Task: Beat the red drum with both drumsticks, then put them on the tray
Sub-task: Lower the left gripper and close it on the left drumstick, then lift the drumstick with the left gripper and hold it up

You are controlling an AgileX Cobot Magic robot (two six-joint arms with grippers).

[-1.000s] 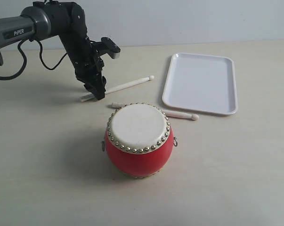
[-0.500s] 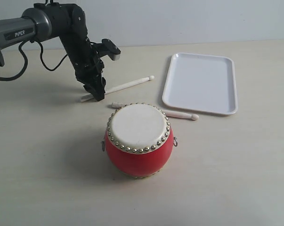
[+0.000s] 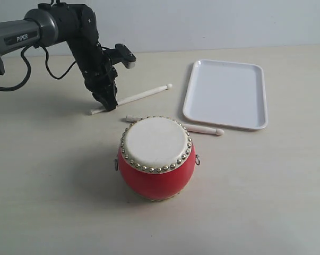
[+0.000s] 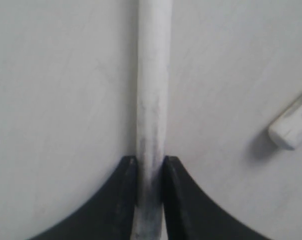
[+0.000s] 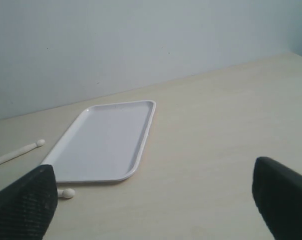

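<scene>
The red drum (image 3: 155, 159) stands upright in the middle of the table, cream head up. One drumstick (image 3: 144, 95) lies behind it, and my left gripper (image 3: 109, 103) is shut on that stick near its butt end. In the left wrist view both fingers (image 4: 123, 200) press the sides of the drumstick (image 4: 153, 75). The second drumstick (image 3: 202, 129) lies between the drum and the white tray (image 3: 226, 93); its butt end (image 4: 291, 127) shows in the left wrist view. My right gripper (image 5: 153, 200) is open above bare table, holding nothing, with the tray (image 5: 105, 140) ahead of it.
The left arm (image 3: 53, 29) reaches in from the back left with a looping cable. A pale wall runs behind the table. In the right wrist view both stick tips (image 5: 66, 193) show beside the tray.
The left jaws have closed onto the far drumstick, which has shifted slightly on the table. The drum, tray and second stick have stayed put.
</scene>
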